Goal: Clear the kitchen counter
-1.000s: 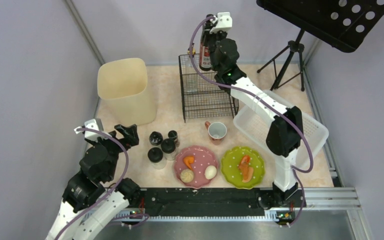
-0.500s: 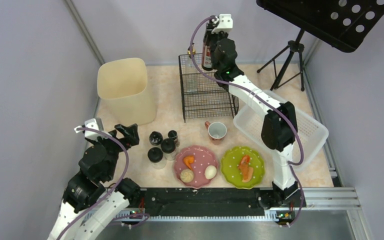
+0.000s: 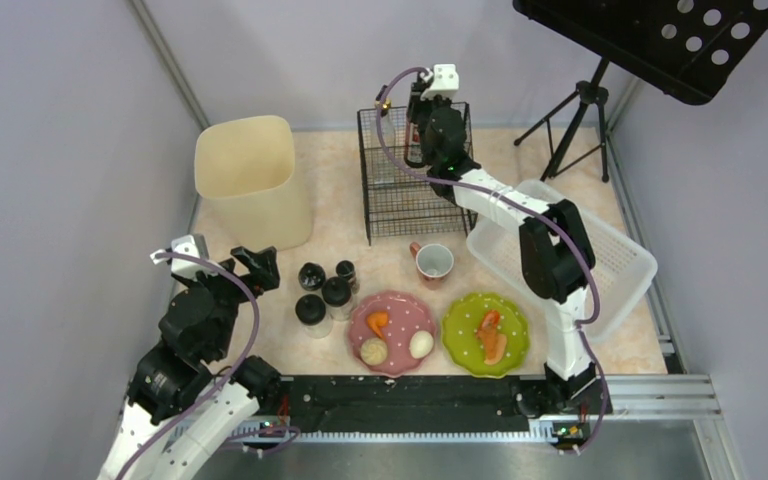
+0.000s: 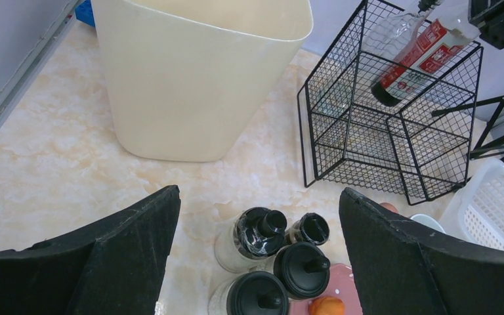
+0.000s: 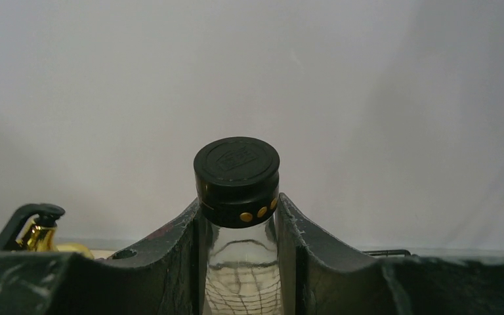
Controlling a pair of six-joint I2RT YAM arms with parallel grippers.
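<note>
Where the overhead view hides most of the bottle behind the right arm, the two wrist cameras fill the gap. The right wrist view shows the right gripper clamped on the clear neck of the bottle, just under its black cap (small gold dots ring the cap). The left wrist view catches the same bottle from the side. It is tilted, has a red and white label, and its lower end dips into the top of the wire rack. From above, that gripper hangs over the rack at the far edge of the kitchen counter, well clear of the stone surface.

The left gripper is held above the counter's near left part, its fingers spread wide with nothing between them. The counter lies below and ahead of them, with a cluster of black-capped jars in the gap and a cream bin beyond. The green plate shows in the overhead view alone, beside a pink plate, a mug and a white basket.
</note>
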